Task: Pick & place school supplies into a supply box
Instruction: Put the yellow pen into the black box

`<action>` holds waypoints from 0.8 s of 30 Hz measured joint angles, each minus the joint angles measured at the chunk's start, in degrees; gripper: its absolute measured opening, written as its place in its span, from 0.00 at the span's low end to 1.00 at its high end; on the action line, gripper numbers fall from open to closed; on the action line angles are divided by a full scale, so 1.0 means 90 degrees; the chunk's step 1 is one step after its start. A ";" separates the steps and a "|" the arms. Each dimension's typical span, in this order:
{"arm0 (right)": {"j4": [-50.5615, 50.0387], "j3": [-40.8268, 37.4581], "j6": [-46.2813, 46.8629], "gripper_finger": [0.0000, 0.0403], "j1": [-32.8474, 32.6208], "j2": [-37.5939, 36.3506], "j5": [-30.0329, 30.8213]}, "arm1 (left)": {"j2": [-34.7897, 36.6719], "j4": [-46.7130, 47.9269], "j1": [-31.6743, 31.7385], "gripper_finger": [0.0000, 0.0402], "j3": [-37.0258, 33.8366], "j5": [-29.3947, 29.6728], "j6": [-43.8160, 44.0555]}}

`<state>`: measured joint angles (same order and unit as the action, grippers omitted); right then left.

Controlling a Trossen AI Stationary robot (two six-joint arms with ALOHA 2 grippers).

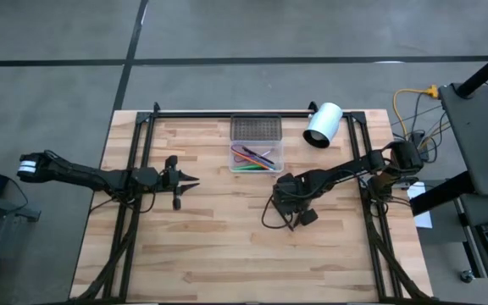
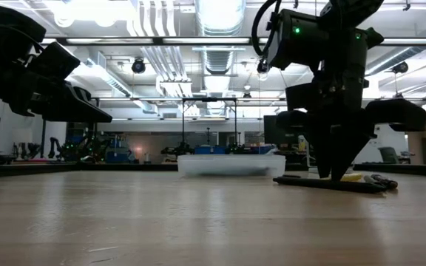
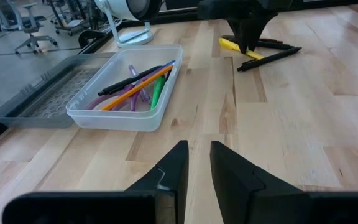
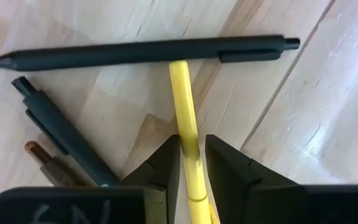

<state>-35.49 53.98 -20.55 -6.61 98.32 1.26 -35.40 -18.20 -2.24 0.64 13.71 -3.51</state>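
Box (image 1: 257, 158) holds several supplies; my right claw (image 4: 192, 163) straddles the yellow pencil (image 4: 189, 140), black pens (image 4: 142, 51) remain at its 12 o'clock; left claw (image 3: 197, 168) narrow, empty.

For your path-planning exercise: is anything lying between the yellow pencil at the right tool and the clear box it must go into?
Nothing visible does. The right tool straddles the yellow pencil; a black pen lies across the pencil's far end. The table between there and the supply box is bare wood.
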 joint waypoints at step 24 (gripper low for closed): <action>0.0003 -0.0010 0.0611 0.17 0.0000 0.0000 -0.0008 | -0.0002 0.0000 0.0002 0.13 0.0000 0.0001 0.0000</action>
<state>-35.46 53.89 -15.05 -6.61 98.32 1.19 -35.41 -18.20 -2.22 0.64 13.72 -3.51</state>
